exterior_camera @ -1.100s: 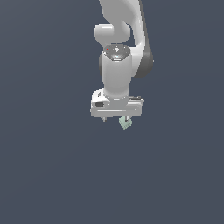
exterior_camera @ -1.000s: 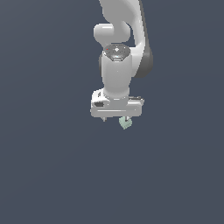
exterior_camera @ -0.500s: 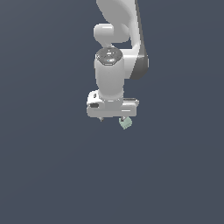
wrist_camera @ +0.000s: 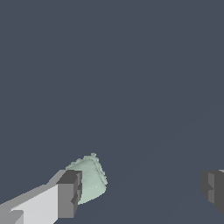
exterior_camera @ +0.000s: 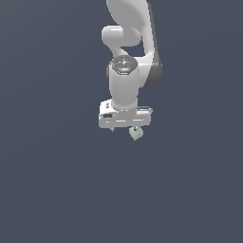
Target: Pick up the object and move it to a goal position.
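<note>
One white arm (exterior_camera: 128,52) occupies the exterior view, descending from the top edge of the frame over a uniform dark grey-blue floor (exterior_camera: 52,190). At its lower end the gripper (exterior_camera: 124,129) points downward, with the wide white hand body set crosswise. Only short dark stubs of the fingers show beneath that body, so jaw spacing cannot be judged from this view. The object (exterior_camera: 136,134) appears just under the hand body, toward the exterior view's right end of it: a small pale mint-green block, much smaller than the hand. Whether it rests on the floor or hangs clear of it cannot be determined here, and the floor offers no edge or corner to place it by. In the wrist view the two fingers stand far apart, one white finger with a dark grey pad (wrist_camera: 70,194) at one side of the frame and the other dark pad (wrist_camera: 214,188) at the opposite side. The object (wrist_camera: 89,178) lies just beside the first pad, on its inner face, apparently touching or nearly so; it is well apart from the second pad and is not clamped. Its surface is pale mint green with a smooth, slightly rounded broad face and a ridged, notched outline along its edges.
</note>
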Tool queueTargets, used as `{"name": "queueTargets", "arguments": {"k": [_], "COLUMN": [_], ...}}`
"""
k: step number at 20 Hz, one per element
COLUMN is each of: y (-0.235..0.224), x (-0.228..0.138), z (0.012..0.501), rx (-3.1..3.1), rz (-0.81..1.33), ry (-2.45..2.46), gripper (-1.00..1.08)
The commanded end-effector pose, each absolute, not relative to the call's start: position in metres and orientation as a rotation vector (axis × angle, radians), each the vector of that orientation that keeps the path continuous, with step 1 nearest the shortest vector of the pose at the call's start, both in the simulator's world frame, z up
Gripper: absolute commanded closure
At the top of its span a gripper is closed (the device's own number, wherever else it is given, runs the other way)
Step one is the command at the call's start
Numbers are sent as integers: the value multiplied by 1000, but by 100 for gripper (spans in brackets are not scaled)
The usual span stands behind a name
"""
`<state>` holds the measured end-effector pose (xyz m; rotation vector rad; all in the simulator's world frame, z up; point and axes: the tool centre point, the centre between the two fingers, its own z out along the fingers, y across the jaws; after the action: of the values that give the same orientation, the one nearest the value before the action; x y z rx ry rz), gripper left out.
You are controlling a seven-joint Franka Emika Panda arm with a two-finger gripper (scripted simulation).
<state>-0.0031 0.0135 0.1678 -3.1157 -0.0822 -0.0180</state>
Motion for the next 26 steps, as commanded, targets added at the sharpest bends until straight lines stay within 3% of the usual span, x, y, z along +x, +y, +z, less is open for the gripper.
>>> {"name": "queueTargets", "arguments": {"k": [1,15,26], "y": [21,76,81], "x": [-10,-72,-79], "z": [158,97,86], "rx": [-3118,-3062,-3049], "rz": [-15,-1,1], "ry": [-155,-700,-754], "gripper": [-92,-92,-92]}}
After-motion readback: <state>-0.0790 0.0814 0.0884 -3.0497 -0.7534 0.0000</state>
